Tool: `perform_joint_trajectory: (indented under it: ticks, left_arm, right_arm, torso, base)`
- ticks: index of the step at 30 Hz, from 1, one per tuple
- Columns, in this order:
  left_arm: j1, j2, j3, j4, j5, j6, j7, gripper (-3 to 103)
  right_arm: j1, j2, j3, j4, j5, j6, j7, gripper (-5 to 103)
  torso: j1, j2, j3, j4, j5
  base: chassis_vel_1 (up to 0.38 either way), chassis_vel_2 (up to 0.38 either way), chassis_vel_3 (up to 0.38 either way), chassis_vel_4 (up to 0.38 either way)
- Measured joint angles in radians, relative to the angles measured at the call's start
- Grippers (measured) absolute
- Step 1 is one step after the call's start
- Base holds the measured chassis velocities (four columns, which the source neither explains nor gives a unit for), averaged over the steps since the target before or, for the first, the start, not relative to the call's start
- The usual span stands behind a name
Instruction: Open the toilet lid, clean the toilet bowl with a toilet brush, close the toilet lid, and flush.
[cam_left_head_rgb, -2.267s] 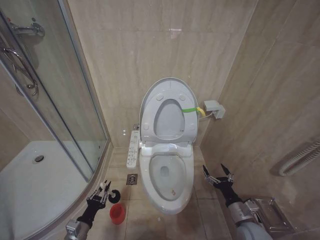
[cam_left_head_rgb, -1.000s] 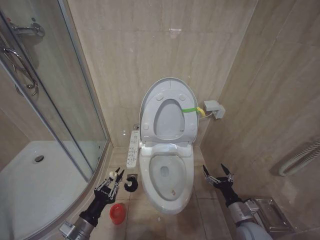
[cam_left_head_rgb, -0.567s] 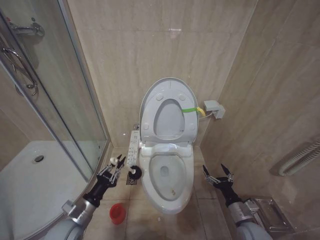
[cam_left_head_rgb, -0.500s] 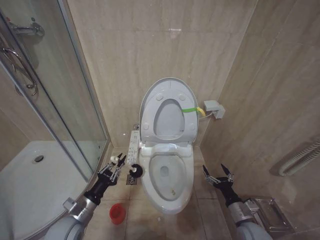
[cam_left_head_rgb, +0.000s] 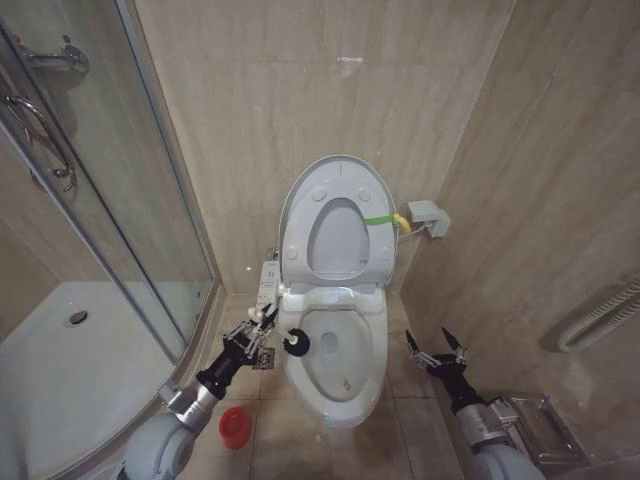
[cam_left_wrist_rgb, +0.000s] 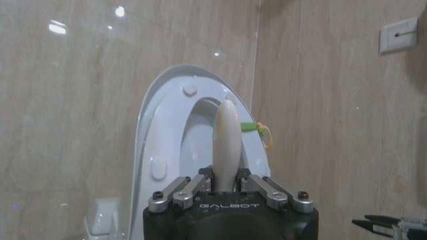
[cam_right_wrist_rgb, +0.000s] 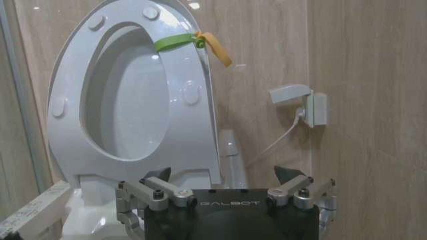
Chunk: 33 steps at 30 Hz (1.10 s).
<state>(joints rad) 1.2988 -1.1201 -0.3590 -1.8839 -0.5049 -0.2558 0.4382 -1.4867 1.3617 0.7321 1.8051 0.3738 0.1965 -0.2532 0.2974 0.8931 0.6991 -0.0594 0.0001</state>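
- Left gripper (cam_left_head_rgb: 262, 322) fingers clamped on the white handle of the toilet brush (cam_left_head_rgb: 296, 343); in the left wrist view the handle sticks up from between the closed fingers (cam_left_wrist_rgb: 193, 186).
- Brush head, dark and round, now sits at the left rim of the toilet bowl (cam_left_head_rgb: 335, 385), just over the edge; a moment ago it was low by the floor near the red holder (cam_left_head_rgb: 233, 424).
- Holder now empty on the floor tiles, well apart from the brush.
- Left arm has swung up and in toward the bowl, passing the side panel of buttons (cam_left_head_rgb: 266, 290).
- Toilet lid (cam_left_head_rgb: 340, 172) upright against the wall, seat up too, green strap at its edge.
- Right gripper (cam_left_head_rgb: 436, 355) spread open, holding nothing, parked beside the bowl's right side, unmoved.
- Reads as: opening done, brush fetched, scrubbing about to begin; closing and flushing not yet done.
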Motion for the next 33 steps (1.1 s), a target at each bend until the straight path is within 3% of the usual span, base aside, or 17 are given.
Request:
perform_joint_trajectory:
  ticks: [13, 33]
  left_arm:
    - [-0.144, -0.030, 0.154, 0.165, -0.031, -0.036, -0.012, 19]
    - [-0.404, -0.106, 0.374, 0.445, 0.001, -0.096, -0.036, 19]
  right_arm:
    - [0.000, 0.000, 0.000, 0.000, 0.000, 0.000, 0.000, 100]
    - [0.000, 0.000, 0.000, 0.000, 0.000, 0.000, 0.000, 100]
  torso:
    - [0.000, 0.000, 0.000, 0.0000, 0.0000]
    - [0.000, 0.000, 0.000, -0.0001, 0.0001]
  base:
    - [0.000, 0.000, 0.000, 0.000]
    - [0.000, 0.000, 0.000, 0.000]
